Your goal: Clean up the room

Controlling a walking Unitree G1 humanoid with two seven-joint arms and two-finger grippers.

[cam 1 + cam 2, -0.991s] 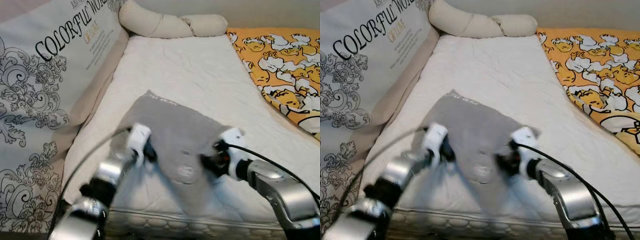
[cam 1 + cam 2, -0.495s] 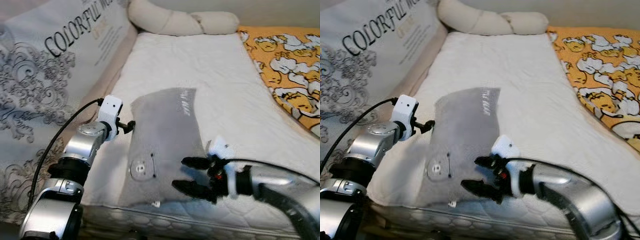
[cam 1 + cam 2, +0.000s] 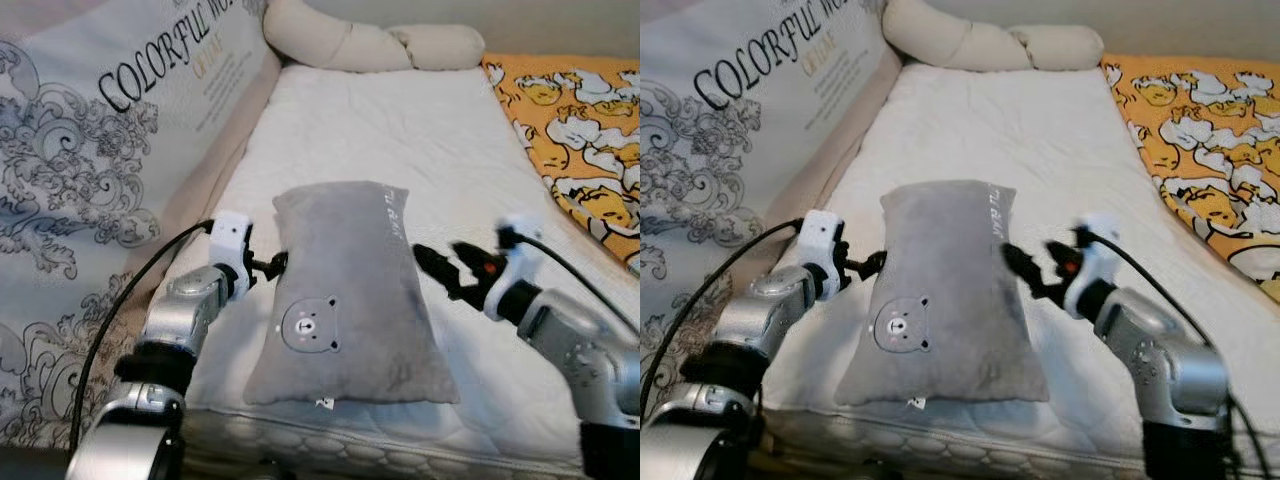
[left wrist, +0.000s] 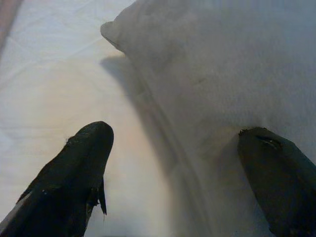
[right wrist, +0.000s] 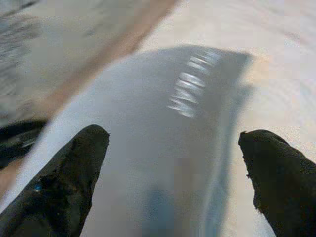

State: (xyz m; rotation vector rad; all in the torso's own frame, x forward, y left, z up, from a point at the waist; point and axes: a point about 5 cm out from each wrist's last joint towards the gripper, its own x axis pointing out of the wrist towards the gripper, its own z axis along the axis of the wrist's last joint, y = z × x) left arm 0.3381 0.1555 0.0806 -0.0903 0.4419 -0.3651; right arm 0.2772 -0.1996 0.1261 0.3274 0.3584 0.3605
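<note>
Left gripper [image 3: 272, 265]: fingers spread apart, at the left edge of the pillow, one finger [image 4: 276, 180] pressing into the grey fabric; half a second ago it sat at the same edge.
Right gripper [image 3: 440, 268]: fingers apart, holding nothing, just beside the pillow's right edge; half a second ago it was lower, over the pillow's near right corner.
Pillow [image 3: 345, 290]: grey, with a small bear face near its front, lying flat at the near end of the white mattress [image 3: 400, 130]; it now lies straighter than a second ago, when it hung crumpled between both grippers.
Beyond the pillow: cream bolster [image 3: 350, 45] at the far end.
Right of the pillow: orange patterned blanket [image 3: 570, 110].
</note>
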